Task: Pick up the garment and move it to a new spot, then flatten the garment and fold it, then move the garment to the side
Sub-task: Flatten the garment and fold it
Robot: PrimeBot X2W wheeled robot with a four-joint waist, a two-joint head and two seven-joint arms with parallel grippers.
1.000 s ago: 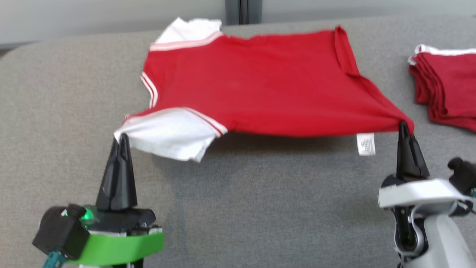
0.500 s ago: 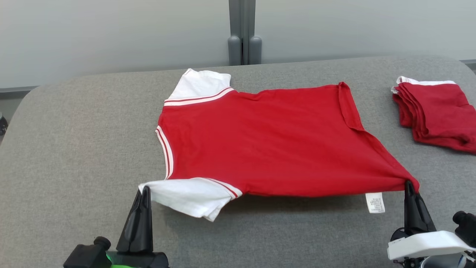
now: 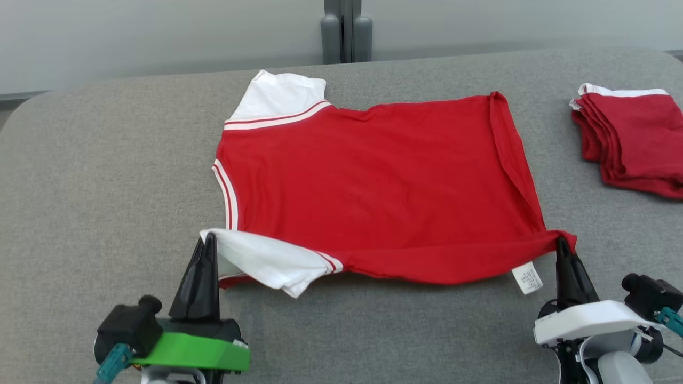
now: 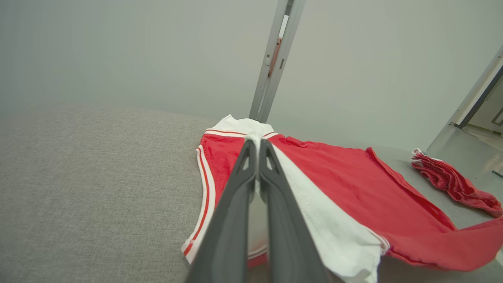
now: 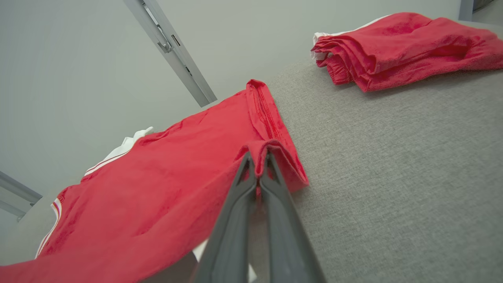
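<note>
The garment (image 3: 373, 181) is a red T-shirt with white, red-striped sleeves, spread across the grey table (image 3: 96, 176). My left gripper (image 3: 207, 241) is shut on the near white sleeve, which folds over by its tips. My right gripper (image 3: 561, 244) is shut on the shirt's near right hem corner, beside a white care label (image 3: 527, 278). In the left wrist view the fingers (image 4: 235, 204) pinch white sleeve fabric, with the garment (image 4: 334, 184) stretching beyond. In the right wrist view the gripper (image 5: 258, 159) pinches a red hem fold of the garment (image 5: 157, 177).
A folded stack of red garments (image 3: 629, 138) lies at the far right of the table, also seen as the red stack (image 5: 401, 43) in the right wrist view. A grey post (image 3: 346, 29) stands behind the table's far edge. Bare grey surface lies left of the shirt.
The head camera has shifted between frames. Both grippers, still shut on the shirt, have lowered its near edge, which now sags close to the table, the sleeve folding over.
</note>
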